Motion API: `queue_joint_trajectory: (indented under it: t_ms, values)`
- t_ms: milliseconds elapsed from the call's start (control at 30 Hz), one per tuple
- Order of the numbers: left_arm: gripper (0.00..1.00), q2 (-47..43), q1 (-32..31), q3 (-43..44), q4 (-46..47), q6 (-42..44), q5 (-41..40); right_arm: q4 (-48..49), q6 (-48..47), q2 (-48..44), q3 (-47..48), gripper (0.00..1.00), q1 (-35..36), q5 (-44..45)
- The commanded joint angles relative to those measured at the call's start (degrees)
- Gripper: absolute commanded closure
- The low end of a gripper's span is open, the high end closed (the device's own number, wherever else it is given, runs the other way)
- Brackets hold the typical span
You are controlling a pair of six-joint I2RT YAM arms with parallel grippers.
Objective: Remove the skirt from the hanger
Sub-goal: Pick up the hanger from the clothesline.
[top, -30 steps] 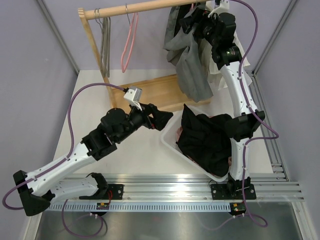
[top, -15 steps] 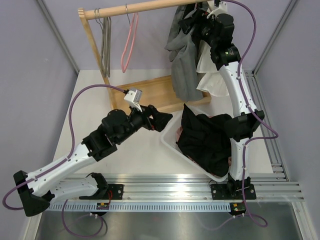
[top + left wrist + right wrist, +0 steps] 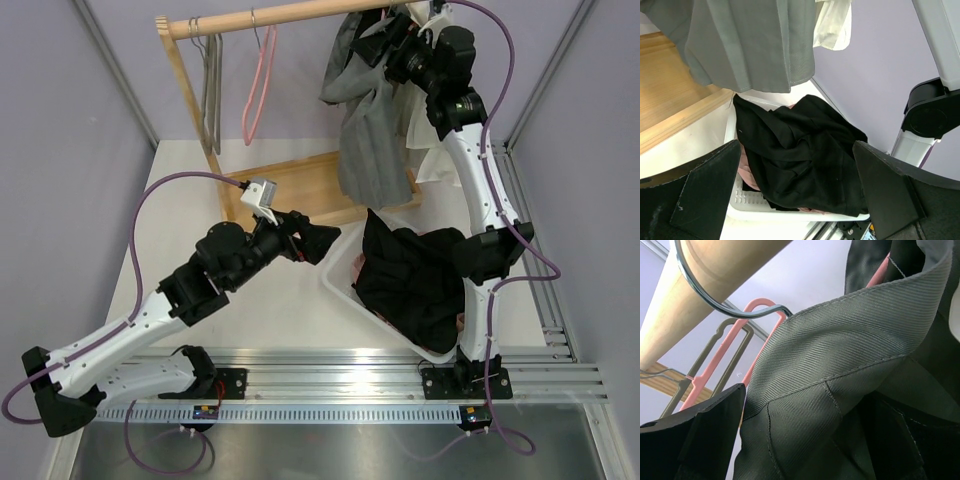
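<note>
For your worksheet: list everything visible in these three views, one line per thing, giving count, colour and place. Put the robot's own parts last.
rail: one, light wood, across the top of the rack
rack base: one, light wood, on the table below the rail
grey skirt: one, grey, hanging at the rail's right end
cream garment: one, cream, hanging behind the skirt
pink hanger: one, pink, bare, mid-rail
grey hangers: count unclear, grey, at the rail's left end
basket: one, white, below the skirt
black garment: one, black, in the basket
pink cloth: one, pink, under the black garment
left gripper: one, black, open, beside the basket
right gripper: one, black, open, at the skirt's waistband
</note>
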Motion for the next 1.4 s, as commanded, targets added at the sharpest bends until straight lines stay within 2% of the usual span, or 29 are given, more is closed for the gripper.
queue_joint_trajectory:
  t_ms: [0,167,333,500,700,833,1133,1367]
  values:
    - [0.01,-1.27,0.14,-0.31,1.71,-0.32,-1.81,-1.98,1.71,-3.23,-0.43,0.01,-0.74,-3.00]
    - [0.01,-1.09,0.14,-0.14,1.88,-0.32,-1.81,-4.43,1.89,-5.25,-1.05,0.01,-1.89,-3.44]
    - [0.01,-0.74,0.14,-0.05,2.06,-0.41,-1.38,-6.99,-1.36,-7.01,-1.23,0.01,-2.15,3.31]
    - [0.01,-0.74,0.14,-0.40,2.23,-0.59,-1.46,-10.16,-9.88,-8.23,0.45,0.01,-1.01,12.71]
    - [0.01,-0.65,0.14,-0.84,2.50,-0.94,-1.38,-10.33,-18.15,-11.83,-1.22,0.01,-0.31,17.56]
    - [0.01,-0.47,0.14,-1.02,2.85,-1.20,-1.11,-8.93,-21.58,-14.30,-3.07,0.01,-0.31,17.13]
    - [0.01,-1.53,0.06,-2.07,3.03,-1.64,-1.20,-8.93,-21.33,-15.01,-0.79,0.01,-0.31,12.82]
    - [0.01,-1.44,0.06,-1.98,3.11,-1.82,-0.85,-11.74,-21.41,-6.14,9.93,0.01,2.94,14.83]
